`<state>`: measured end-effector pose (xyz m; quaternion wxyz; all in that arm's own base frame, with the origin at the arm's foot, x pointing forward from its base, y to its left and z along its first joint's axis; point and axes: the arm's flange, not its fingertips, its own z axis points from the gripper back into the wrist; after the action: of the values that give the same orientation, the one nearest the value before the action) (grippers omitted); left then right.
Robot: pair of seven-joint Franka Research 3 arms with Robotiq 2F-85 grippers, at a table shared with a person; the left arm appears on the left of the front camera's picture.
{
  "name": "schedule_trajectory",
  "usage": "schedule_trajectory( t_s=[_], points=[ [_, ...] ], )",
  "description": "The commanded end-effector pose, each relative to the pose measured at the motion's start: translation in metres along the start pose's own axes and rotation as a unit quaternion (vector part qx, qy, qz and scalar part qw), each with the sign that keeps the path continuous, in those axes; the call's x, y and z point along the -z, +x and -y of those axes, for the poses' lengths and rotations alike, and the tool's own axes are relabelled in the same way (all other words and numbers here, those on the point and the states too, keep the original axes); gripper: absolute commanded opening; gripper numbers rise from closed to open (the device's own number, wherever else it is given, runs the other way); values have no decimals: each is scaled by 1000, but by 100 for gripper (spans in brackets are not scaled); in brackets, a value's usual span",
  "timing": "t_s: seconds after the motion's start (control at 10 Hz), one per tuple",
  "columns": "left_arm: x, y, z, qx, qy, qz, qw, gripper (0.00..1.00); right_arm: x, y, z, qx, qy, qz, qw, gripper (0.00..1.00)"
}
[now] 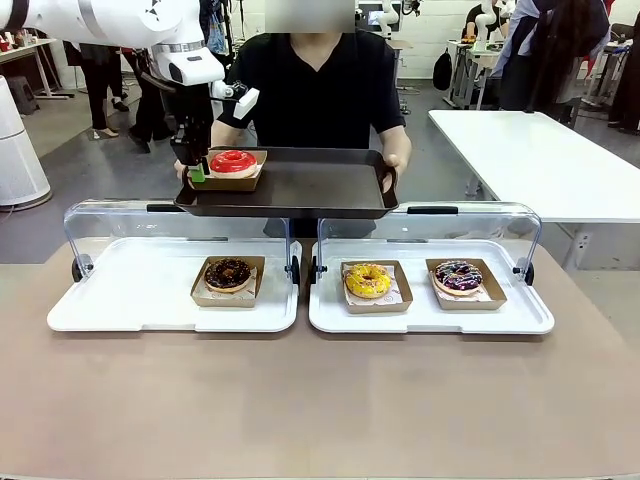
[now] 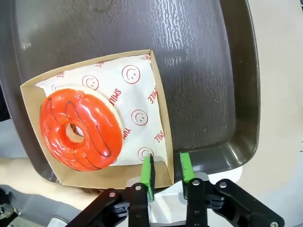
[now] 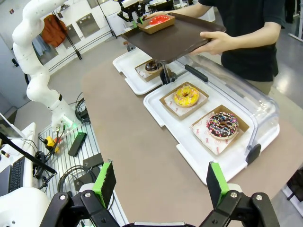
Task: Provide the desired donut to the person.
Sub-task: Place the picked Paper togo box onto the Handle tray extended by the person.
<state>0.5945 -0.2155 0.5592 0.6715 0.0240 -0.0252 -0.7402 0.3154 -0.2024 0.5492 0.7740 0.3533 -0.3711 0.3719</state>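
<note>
The glossy red-iced ring donut [image 2: 78,128] sits in a shallow brown cardboard box lined with smiley-print paper [image 2: 161,109]. The box rests on the far-left corner of a dark brown plastic serving tray [image 1: 300,185], which the person in the black T-shirt [image 1: 315,90] holds level above the clear-lidded display cases.

The left gripper [image 2: 166,163] is right at that corner. Its green pads [image 2: 147,172] stand apart, unclamped, with the box's corner wall in the gap between them. One pad is just at the wall and the other is outside it, over the tray's rim. From the gripper, the donut lies ahead and off to one side, well inside the box.

The delivery looks essentially made. Any retreat probably has to go straight back along the fingers so the box is not dragged.

The right gripper [image 3: 161,164] hangs wide apart and empty over the near edge of the desk [image 1: 320,400], far from the tray.
</note>
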Motion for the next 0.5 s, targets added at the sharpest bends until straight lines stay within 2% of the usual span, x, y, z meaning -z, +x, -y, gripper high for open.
schedule_trajectory(
  t_s=[0.0, 0.1, 0.2, 0.3, 0.4],
  points=[
    [-7, 2, 1, 5, -3, 11, 1000, 100, 0, 2, 2, -8, 4, 14, 1000, 100],
    [-8, 2, 3, 5, -3, 13, 1000, 100, 0, 2, 2, -8, 4, 14, 1000, 100],
    [-9, 2, 1, 7, -6, 12, 1000, 93, 0, 2, 2, -8, 4, 14, 1000, 100],
    [-10, 2, 0, 7, -9, 12, 1000, 100, 0, 2, 2, -8, 4, 14, 1000, 100],
    [-9, 3, 3, 5, -9, 14, 1000, 100, 0, 2, 2, -8, 4, 14, 1000, 100]
  ],
)
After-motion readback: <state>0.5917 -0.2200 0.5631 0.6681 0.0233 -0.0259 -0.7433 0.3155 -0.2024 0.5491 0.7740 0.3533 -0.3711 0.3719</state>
